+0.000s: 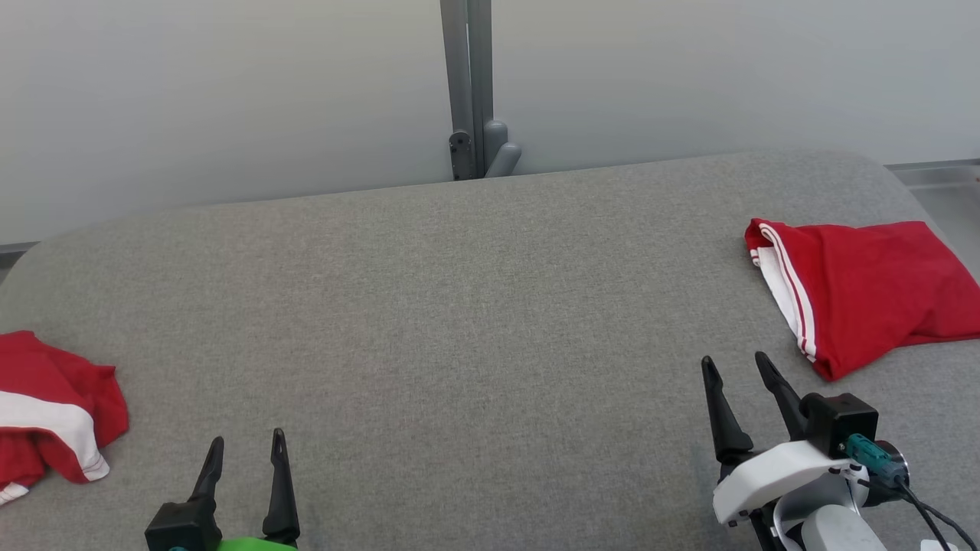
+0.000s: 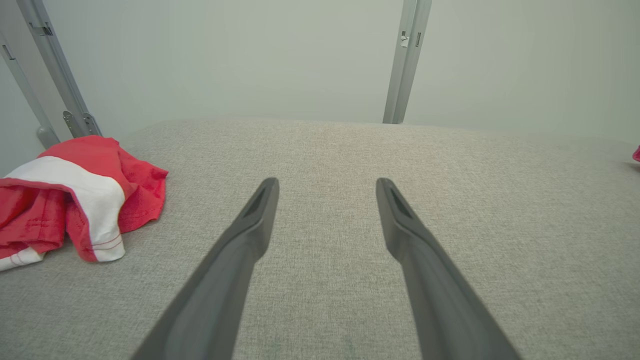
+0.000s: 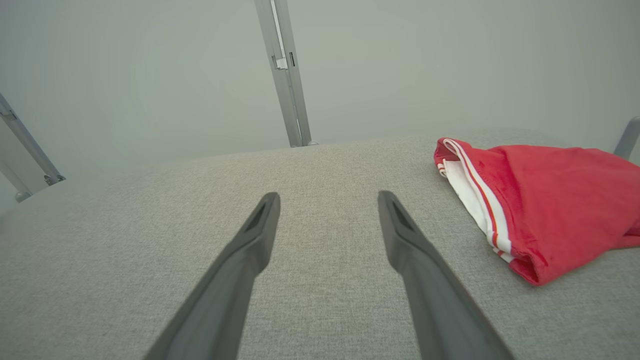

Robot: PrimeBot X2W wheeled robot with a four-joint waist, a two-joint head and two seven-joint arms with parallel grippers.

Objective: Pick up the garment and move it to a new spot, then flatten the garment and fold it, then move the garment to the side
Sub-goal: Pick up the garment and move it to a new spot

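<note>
A crumpled red and white garment (image 1: pixel 46 413) lies at the table's left edge, also in the left wrist view (image 2: pixel 75 200). A folded red garment with white stripes (image 1: pixel 865 291) lies at the right side, seen too in the right wrist view (image 3: pixel 540 210). My left gripper (image 1: pixel 249 444) is open near the front edge, to the right of the crumpled garment, with nothing between its fingers (image 2: pixel 327 182). My right gripper (image 1: pixel 735 363) is open as well, just front-left of the folded garment, apart from it (image 3: pixel 327 196).
The grey fabric-covered table (image 1: pixel 459 306) has rounded corners. Behind its far edge stands a grey metal post (image 1: pixel 468 92) against a pale wall. A strip of floor shows beyond the right corner.
</note>
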